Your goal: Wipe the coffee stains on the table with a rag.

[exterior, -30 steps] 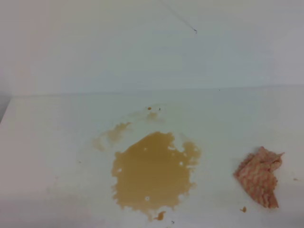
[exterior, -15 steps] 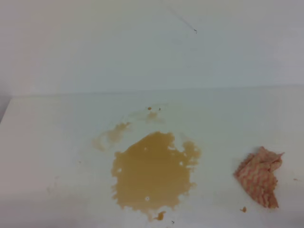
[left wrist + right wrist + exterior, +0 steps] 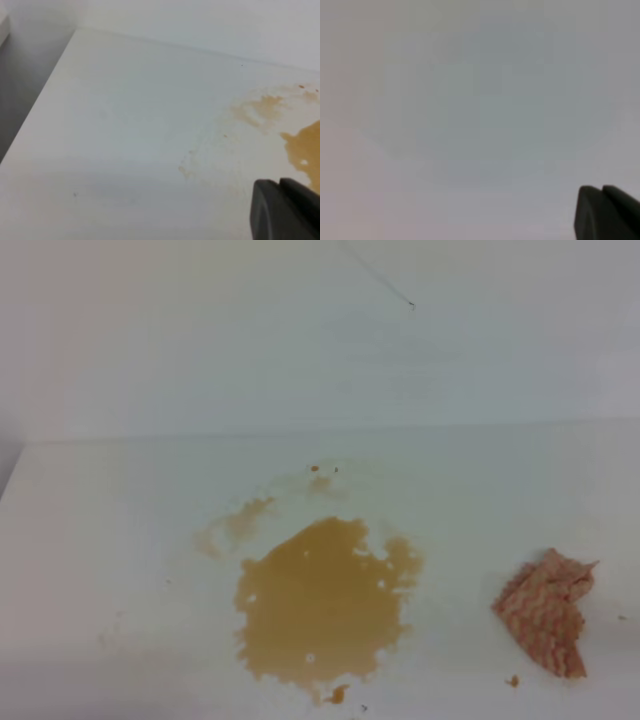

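A large tan-brown blotch, the main one of the coffee stains (image 3: 320,605), spreads over the middle of the white table (image 3: 110,540). Paler smears (image 3: 240,522) lie up and left of it. The pinkish-orange rag (image 3: 545,610) with its wavy white pattern lies crumpled to the right of the blotch, apart from it. Neither gripper shows in the high view. In the left wrist view my left gripper (image 3: 279,186) sits at the bottom right, jaws together, holding nothing, just short of the coffee stains (image 3: 305,147). My right gripper (image 3: 602,190) is shut and empty over a blurred pale surface.
A tiny orange crumb (image 3: 512,680) lies just below the rag. A pale wall (image 3: 300,340) rises behind the table. The table's left edge (image 3: 45,97) drops off to a grey gap.
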{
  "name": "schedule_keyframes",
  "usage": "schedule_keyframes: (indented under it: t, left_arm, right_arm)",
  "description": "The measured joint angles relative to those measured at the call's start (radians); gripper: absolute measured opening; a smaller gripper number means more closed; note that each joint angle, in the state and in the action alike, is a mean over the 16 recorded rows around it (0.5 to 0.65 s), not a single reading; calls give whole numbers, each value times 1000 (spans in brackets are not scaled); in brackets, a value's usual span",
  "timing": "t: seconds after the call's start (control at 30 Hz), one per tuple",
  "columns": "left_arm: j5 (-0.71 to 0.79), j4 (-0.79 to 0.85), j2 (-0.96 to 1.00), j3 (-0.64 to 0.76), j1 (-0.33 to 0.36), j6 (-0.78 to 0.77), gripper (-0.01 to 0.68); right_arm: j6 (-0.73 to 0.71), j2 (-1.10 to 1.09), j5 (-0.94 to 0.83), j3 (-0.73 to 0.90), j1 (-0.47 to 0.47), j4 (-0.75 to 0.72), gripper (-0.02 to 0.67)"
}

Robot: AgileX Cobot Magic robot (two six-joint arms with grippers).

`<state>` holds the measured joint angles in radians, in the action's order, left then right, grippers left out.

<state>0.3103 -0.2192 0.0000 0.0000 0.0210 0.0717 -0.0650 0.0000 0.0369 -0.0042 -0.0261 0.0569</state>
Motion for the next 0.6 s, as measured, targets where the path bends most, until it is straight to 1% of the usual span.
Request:
schedule_keyframes:
  t: [0.13,0.23,0.43,0.6]
  left_arm:
    - [0,0,0,0,0,0,-3]
    - [0,0,0,0,0,0,-3]
    - [0,0,0,0,0,0,-3]
    - [0,0,0,0,0,0,-3]
  right_arm:
    - [12,0,33,-27,0,30,-3]
    - [21,0,5,-61,0,48,-3]
    - [37,11,-169,-163,0,70,-3]
    - [38,80,-343,-273,0,87,-3]
